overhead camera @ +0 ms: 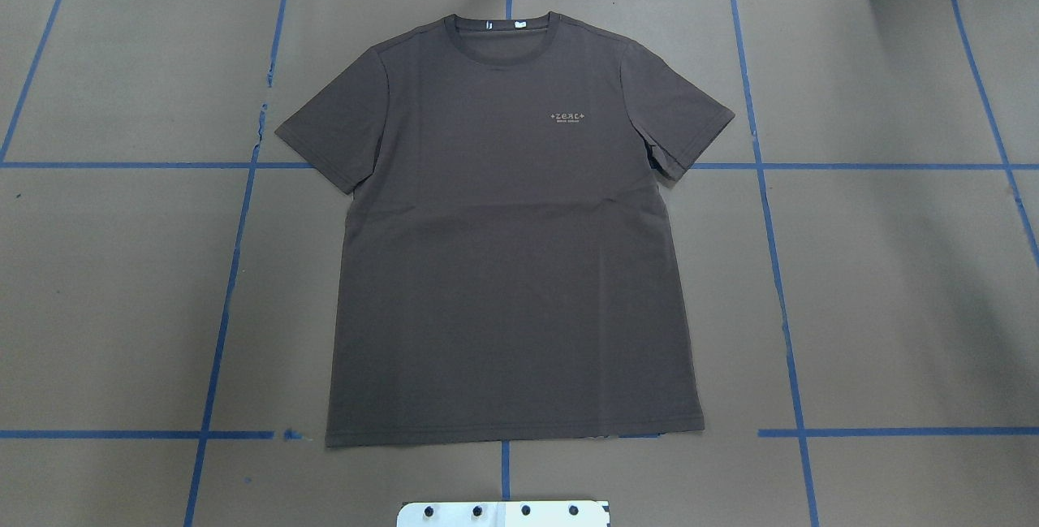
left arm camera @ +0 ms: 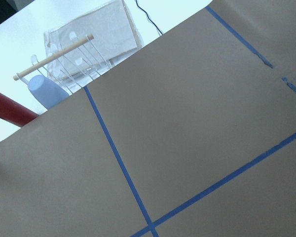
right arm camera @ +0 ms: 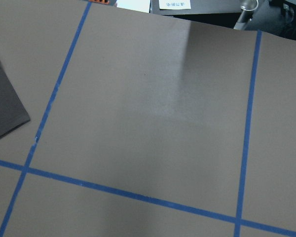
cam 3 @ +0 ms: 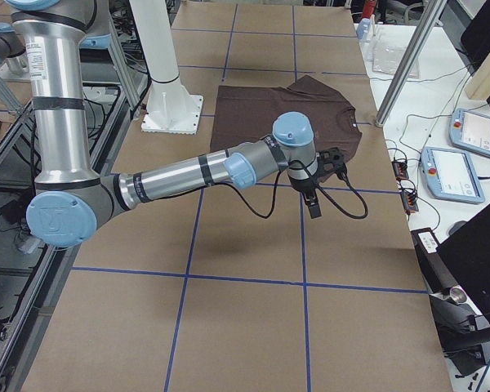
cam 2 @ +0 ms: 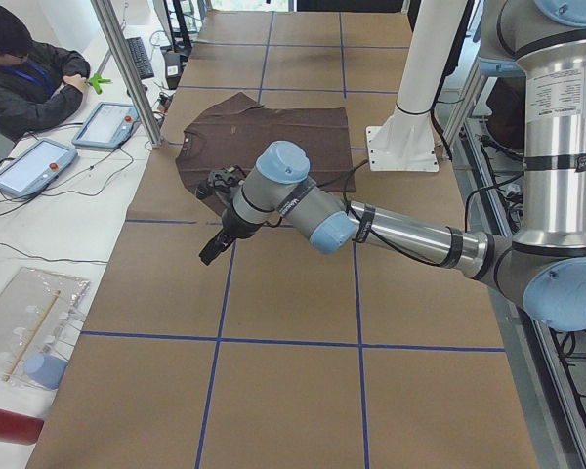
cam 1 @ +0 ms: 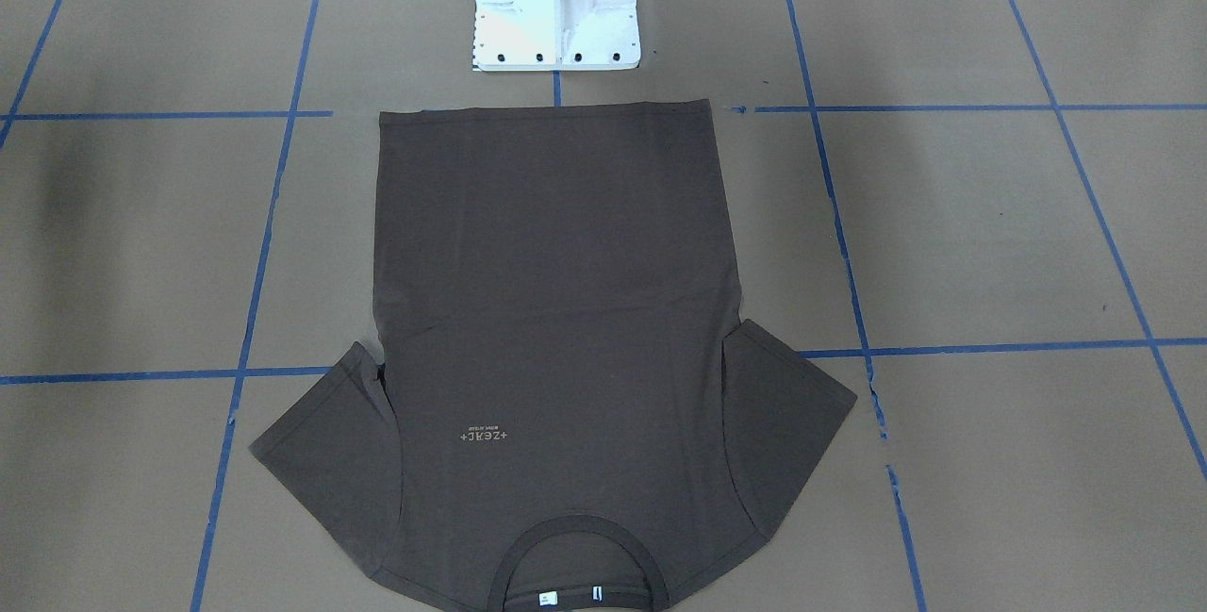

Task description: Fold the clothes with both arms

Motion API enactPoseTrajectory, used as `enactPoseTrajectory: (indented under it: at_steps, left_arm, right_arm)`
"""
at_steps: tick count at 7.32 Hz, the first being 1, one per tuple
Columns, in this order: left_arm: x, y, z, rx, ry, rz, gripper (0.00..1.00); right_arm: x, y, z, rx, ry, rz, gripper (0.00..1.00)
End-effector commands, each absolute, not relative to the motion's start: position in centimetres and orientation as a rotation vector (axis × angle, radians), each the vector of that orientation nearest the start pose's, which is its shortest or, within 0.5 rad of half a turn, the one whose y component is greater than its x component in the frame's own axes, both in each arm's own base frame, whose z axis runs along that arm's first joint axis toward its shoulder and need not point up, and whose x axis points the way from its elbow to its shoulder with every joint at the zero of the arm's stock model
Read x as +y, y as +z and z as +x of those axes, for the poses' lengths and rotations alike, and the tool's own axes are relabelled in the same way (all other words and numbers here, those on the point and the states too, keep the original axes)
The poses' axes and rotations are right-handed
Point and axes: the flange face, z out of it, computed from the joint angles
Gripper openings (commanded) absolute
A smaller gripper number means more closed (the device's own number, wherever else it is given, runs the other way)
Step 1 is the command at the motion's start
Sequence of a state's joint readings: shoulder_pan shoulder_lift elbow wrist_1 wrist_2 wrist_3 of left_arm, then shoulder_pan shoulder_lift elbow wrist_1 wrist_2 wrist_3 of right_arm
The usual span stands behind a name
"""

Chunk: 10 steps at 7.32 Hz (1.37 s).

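The dark brown T-shirt [overhead camera: 511, 267] lies flat and face up on the brown paper table, collar at the far side from the robot's base, sleeves spread; it also shows in the front view [cam 1: 556, 310]. Neither arm shows in the overhead or front views. In the exterior left view my left gripper [cam 2: 213, 250] hangs over bare table beside the shirt [cam 2: 264, 137]. In the exterior right view my right gripper [cam 3: 314, 206] hangs over bare table beside the shirt [cam 3: 286, 110]. I cannot tell whether either is open or shut. A sleeve corner [right arm camera: 2, 108] shows in the right wrist view.
The white pedestal base [cam 1: 556, 8] stands just behind the shirt's hem. Blue tape lines [overhead camera: 235, 251] grid the table. An operator [cam 2: 29, 68], control tablets [cam 2: 103, 125] and a metal post [cam 2: 127, 68] are at the far edge. A clear plastic object lies on the white desk beside the table.
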<state>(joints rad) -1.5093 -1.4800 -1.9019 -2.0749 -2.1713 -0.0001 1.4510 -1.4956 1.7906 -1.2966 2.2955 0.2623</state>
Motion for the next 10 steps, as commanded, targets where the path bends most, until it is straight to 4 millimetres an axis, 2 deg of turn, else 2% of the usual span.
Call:
enactPoseTrajectory:
  at_steps: [1,3,5,6,7,8,9,10]
  left_arm:
    - [-46.6,49.1,-4.7,0.609,0.277,0.691,1.00]
    - [-46.4,49.1,-4.6,0.633,0.286,0.687,1.00]
    - [-46.4,49.1,-4.5,0.634,0.286,0.686,1.00]
    - [-45.8,49.6,-4.6,0.634,0.286,0.679,1.00]
    - [-45.7,49.3,-4.6,0.634,0.288,0.692,1.00]
    - [-45.5,49.5,-4.6,0.634,0.288,0.689,1.00]
    - [-45.2,49.8,-4.6,0.633,0.288,0.683,1.00]
    - [-45.2,49.9,-4.6,0.633,0.290,0.681,1.00]
  right_arm:
    - [-58.4,44.5,-5.6,-0.859,-0.057,0.396,1.00]
    - [-63.0,40.9,-10.2,-0.911,0.009,0.374,1.00]
    - [-64.4,42.3,-16.6,-0.993,0.057,0.405,0.98]
    - [-64.5,41.7,-22.7,-0.980,0.115,0.433,0.89]
    - [-63.4,41.6,-27.9,-0.967,0.163,0.464,0.80]
    - [-62.8,42.3,-32.0,-0.956,0.175,0.480,0.77]
    - [-62.4,43.7,-34.3,-0.938,0.170,0.499,0.76]
    - [-62.1,45.4,-35.3,-0.918,0.173,0.511,0.74]
